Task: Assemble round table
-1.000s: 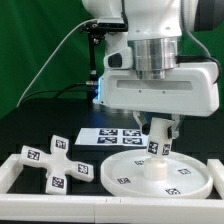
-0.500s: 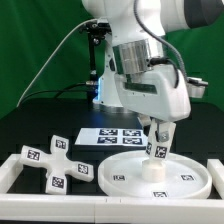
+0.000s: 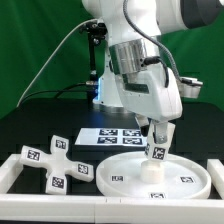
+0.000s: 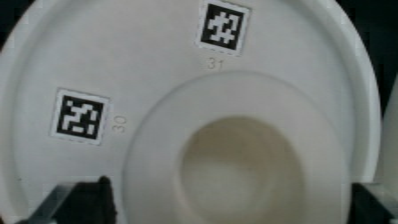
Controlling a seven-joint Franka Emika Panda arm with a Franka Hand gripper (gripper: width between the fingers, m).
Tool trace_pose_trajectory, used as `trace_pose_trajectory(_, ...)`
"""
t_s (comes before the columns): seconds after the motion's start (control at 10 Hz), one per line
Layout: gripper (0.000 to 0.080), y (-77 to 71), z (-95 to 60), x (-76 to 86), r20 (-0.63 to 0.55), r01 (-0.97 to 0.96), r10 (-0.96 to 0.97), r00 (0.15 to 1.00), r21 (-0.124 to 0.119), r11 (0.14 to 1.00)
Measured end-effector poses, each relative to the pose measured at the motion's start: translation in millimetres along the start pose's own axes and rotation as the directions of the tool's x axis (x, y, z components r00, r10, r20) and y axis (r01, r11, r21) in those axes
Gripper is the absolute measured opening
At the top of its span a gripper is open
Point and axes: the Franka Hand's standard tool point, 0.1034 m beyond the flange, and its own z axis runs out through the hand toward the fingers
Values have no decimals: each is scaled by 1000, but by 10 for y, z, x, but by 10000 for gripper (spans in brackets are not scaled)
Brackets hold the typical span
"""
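Observation:
The large rimmed round disc lies flat on the table at the exterior view's right. The short thick cylinder stands upright on its middle, with a tag on its side. My gripper comes down from above and is open around the cylinder's upper part. In the wrist view the cylinder's hollow top fills the space between my dark fingers, my gripper sits over it, and the disc with its tags lies beyond. The cross-shaped foot lies apart at the exterior view's left.
The marker board lies flat behind the disc. A low white border wall runs along the front and the exterior view's left. Cables and a green backdrop are behind the arm.
My wrist has turned and tilted over the cylinder, so the hand now points off to the exterior view's right. The cylinder and the disc stay in the same place.

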Motion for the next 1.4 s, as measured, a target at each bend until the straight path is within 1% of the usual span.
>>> trace_pose_trajectory(0.1, 631, -43, -41, -11, -3, 165, -165, 986, -10, 986)
trace_pose_trajectory(0.2, 646, -98, -84, -38, -11, 329, -330, 944, -24, 944)
trace_pose_trajectory(0.3, 646, -123, -93, -84, -16, 434, -434, 901, -36, 900)
trace_pose_trajectory(0.5, 649, -101, -84, -50, -12, 514, -515, 857, -40, 857)
trace_pose_trajectory(0.6, 649, -92, -72, -61, -9, 635, -636, 771, -59, 770)
trace_pose_trajectory(0.7, 649, -72, -32, -91, 5, 782, -785, 619, -93, 616)
trace_pose_trajectory(0.8, 649, -59, 3, -86, 25, 877, -881, 473, -111, 468)
trace_pose_trajectory(0.9, 649, -24, 56, -81, 53, 934, -937, 344, -118, 337)
trace_pose_trajectory(1.0, 649, -7, 72, -71, 71, 965, -968, 242, -120, 233)
trace_pose_trajectory(1.1, 649, 2, 64, -35, 75, 976, -978, 193, -118, 183)
trace_pose_trajectory(1.2, 649, 1, 65, -39, 71, 969, -972, 226, -120, 217)
trace_pose_trajectory(1.4, 404, 3, 65, -34, 70, 967, -969, 236, -121, 226)
